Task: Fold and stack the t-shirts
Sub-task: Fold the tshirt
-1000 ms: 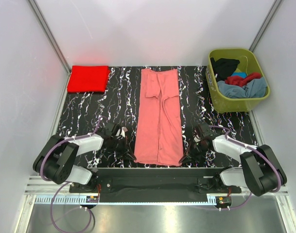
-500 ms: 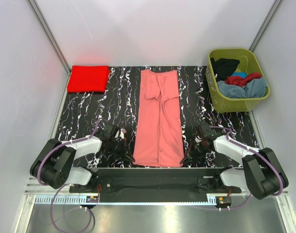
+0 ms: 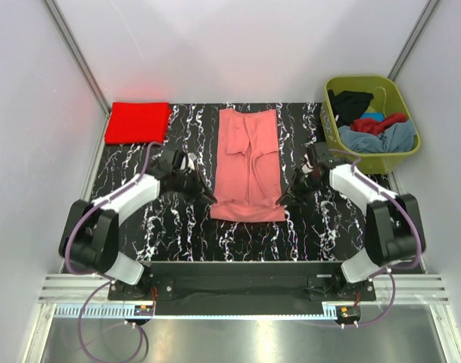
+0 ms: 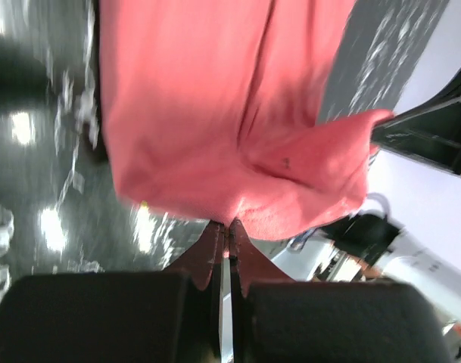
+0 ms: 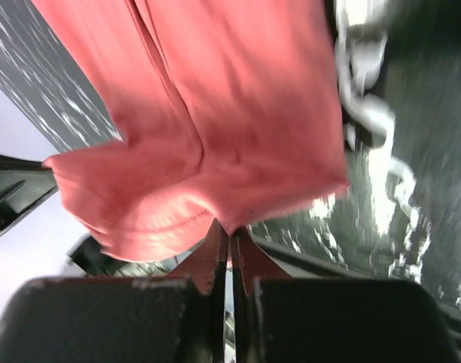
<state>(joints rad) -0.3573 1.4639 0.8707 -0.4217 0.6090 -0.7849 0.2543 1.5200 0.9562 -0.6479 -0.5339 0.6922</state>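
Note:
The salmon pink t-shirt [image 3: 247, 162] lies as a long strip in the middle of the black marbled table, its near end lifted and doubled over toward the far end. My left gripper [image 3: 208, 198] is shut on the shirt's near-left corner; the cloth [image 4: 238, 128] hangs from its tips in the left wrist view. My right gripper [image 3: 281, 200] is shut on the near-right corner; the cloth [image 5: 207, 136] fills the right wrist view. A bright red t-shirt [image 3: 137, 122] lies folded at the far left. More t-shirts, black, dark red and grey-blue [image 3: 378, 136], lie in the tub.
The olive-green plastic tub [image 3: 344, 151] stands at the far right corner. White walls close in the table on three sides. The arms' base rail [image 3: 245, 274] runs along the near edge.
Both grippers have moved away from the near edge toward the table's middle, carrying the pink shirt's near hem with them, so the visible strip is now shorter.

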